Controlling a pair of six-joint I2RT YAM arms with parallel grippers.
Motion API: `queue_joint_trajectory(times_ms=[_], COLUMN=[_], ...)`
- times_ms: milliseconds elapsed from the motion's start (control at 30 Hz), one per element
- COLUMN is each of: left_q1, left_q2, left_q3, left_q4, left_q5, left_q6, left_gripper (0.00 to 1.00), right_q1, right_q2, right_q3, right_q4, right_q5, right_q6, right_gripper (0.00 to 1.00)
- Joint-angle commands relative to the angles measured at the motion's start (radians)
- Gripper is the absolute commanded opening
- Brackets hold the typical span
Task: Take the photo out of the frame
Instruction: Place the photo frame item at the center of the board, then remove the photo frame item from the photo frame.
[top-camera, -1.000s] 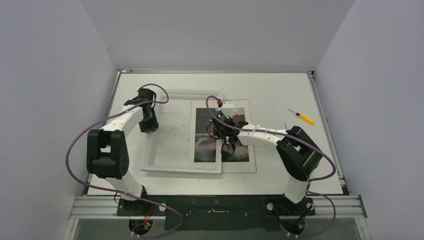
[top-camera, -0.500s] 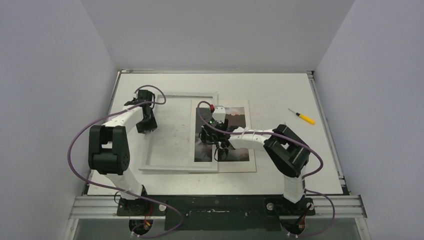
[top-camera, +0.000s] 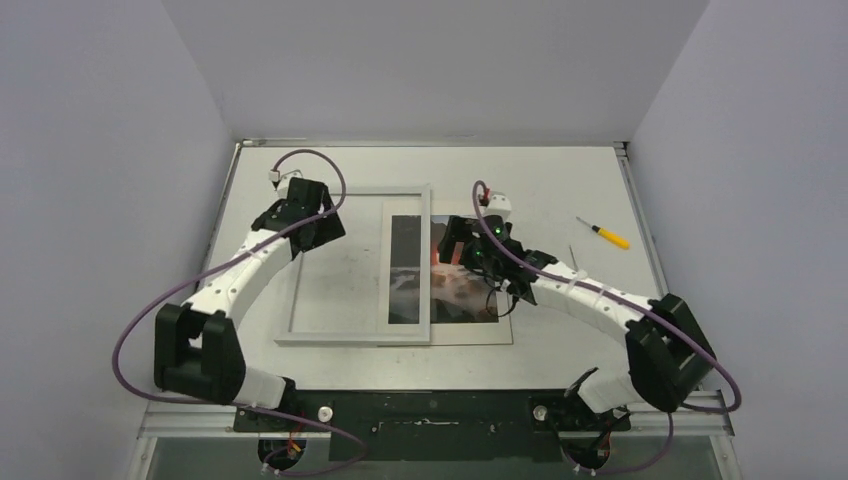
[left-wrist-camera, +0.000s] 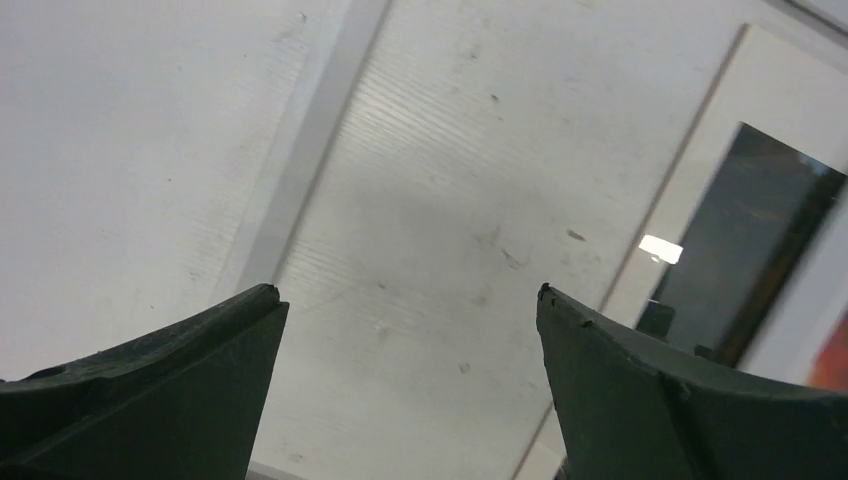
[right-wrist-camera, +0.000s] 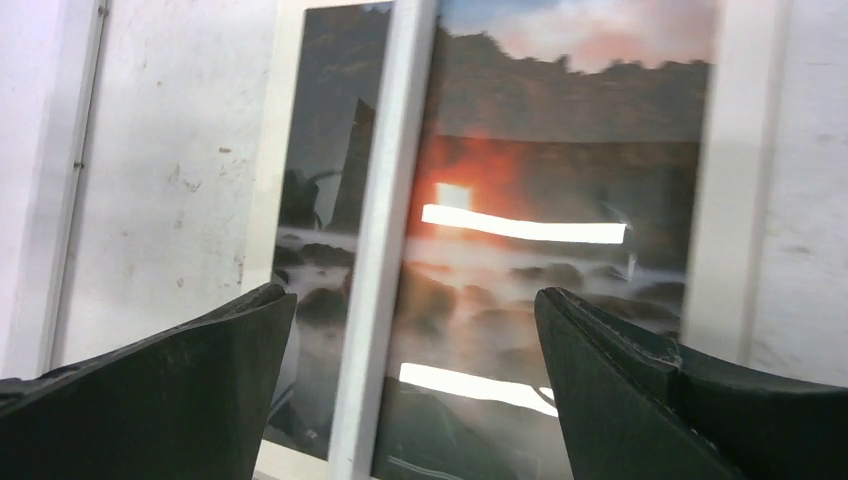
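The white frame (top-camera: 292, 268) lies flat left of the table's centre, and bare table shows through its opening. Its right bar (right-wrist-camera: 392, 200) crosses the photo (top-camera: 465, 298), a sunset print with a white margin lying on the table, partly inside the opening and mostly to the right. My left gripper (top-camera: 322, 232) hovers open over the frame's upper left part, nothing between its fingers; its wrist view shows the left bar (left-wrist-camera: 310, 145) and the photo's dark edge (left-wrist-camera: 755, 225). My right gripper (top-camera: 448, 248) hangs open above the photo (right-wrist-camera: 570, 190), empty.
A yellow-handled screwdriver (top-camera: 610, 236) lies at the right of the table, with a thin metal piece (top-camera: 572, 256) near it. Pale walls close in the table at the back and sides. The arm bases stand on the rail at the near edge.
Both grippers have opened wide. The left one rose off the frame's left bar, and the right one rose higher above the photo. The frame sits slightly further left.
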Motion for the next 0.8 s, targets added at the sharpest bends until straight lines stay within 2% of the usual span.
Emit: queue_joint_trajectory(times_ms=[0,100,333,467,600,700,767], left_q1=[-0.057,-0.075,-0.090,-0.088,-0.085,-0.064,-0.030], left_q2=[-0.206,-0.330,-0.597,-0.649,-0.664,-0.671,-0.685], left_q3=[-0.090,-0.175,-0.415,-0.444,-0.465,-0.495,-0.549], left_q4=[0.094,0.164,0.406,0.406,0.379,0.304,0.348], left_q5=[0.027,0.044,0.215,0.263,0.293,0.242,0.299], left_q6=[-0.062,-0.111,-0.117,-0.118,-0.145,-0.230,-0.226], left_gripper=[0.96,0.96,0.97,0.96,0.96,0.96,0.96], right_q1=[-0.090,-0.174,-0.395,-0.472,-0.478,-0.481,-0.483], right_q2=[-0.185,-0.280,-0.396,-0.438,-0.456,-0.499,-0.531], right_q3=[-0.078,-0.116,-0.203,-0.226,-0.217,-0.236,-0.258], right_q4=[-0.041,-0.129,-0.250,-0.299,-0.357,-0.379,-0.377], right_q5=[-0.038,-0.053,-0.262,-0.290,-0.284,-0.254,-0.246], right_q6=[-0.082,-0.093,-0.110,-0.116,-0.133,-0.115,-0.119], right_gripper=[0.90,0.90,0.90,0.90,0.90,0.90,0.90])
